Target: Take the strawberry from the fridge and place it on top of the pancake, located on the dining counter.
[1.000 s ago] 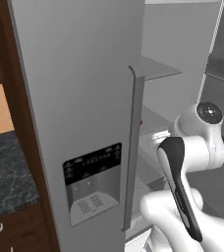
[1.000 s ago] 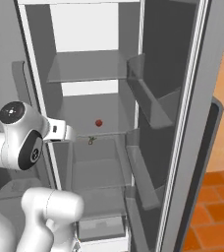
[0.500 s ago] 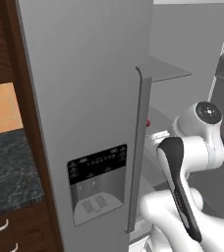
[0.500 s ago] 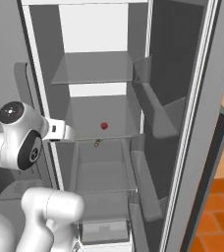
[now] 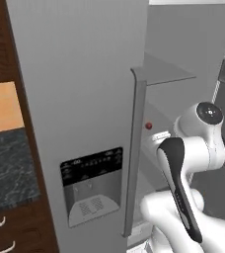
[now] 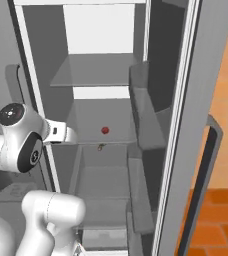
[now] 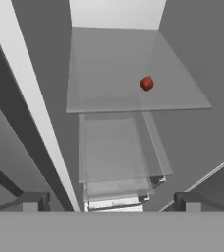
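Gripper (image 7: 109, 199) spread wide, holding nothing; strawberry (image 7: 147, 83) at one o'clock on the fridge (image 6: 186, 100) shelf (image 7: 114, 78).

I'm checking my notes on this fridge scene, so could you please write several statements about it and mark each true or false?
1. The strawberry lies on a shelf inside the fridge. True.
2. The gripper is shut on the strawberry. False: its jaws stand open, apart from the berry.
3. The right fridge door is open. True.
4. The strawberry sits in a door bin. False: it is on a middle shelf.
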Robot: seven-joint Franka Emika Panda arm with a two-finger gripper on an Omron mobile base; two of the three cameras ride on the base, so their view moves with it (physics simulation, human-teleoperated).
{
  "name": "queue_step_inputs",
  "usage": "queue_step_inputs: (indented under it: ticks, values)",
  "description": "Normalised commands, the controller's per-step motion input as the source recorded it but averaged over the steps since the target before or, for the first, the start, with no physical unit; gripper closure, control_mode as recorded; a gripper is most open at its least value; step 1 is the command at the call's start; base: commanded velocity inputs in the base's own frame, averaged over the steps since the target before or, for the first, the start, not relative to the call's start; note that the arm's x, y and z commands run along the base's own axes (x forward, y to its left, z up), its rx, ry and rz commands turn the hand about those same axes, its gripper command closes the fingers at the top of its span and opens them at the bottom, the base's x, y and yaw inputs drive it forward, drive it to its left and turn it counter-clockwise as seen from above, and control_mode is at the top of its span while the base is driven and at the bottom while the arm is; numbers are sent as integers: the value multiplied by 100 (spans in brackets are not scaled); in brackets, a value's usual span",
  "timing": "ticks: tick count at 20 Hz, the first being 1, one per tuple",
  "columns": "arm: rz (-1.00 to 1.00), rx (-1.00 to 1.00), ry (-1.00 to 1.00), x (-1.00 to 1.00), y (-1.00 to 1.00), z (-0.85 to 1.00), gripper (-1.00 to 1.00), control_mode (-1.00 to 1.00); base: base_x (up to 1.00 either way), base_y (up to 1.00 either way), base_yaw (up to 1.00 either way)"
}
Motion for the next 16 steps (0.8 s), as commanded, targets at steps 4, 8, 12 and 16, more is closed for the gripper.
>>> queue_step_inputs:
  ticks: [4,8,12,16]
  values:
    - [0,0,0,0,0,0,-100,100,48,-44,18]
    - [0,0,0,0,0,0,-100,100,59,-20,15]
    - [0,0,0,0,0,0,-100,100,64,-18,11]
    - [0,0,0,0,0,0,-100,100,45,-12,1]
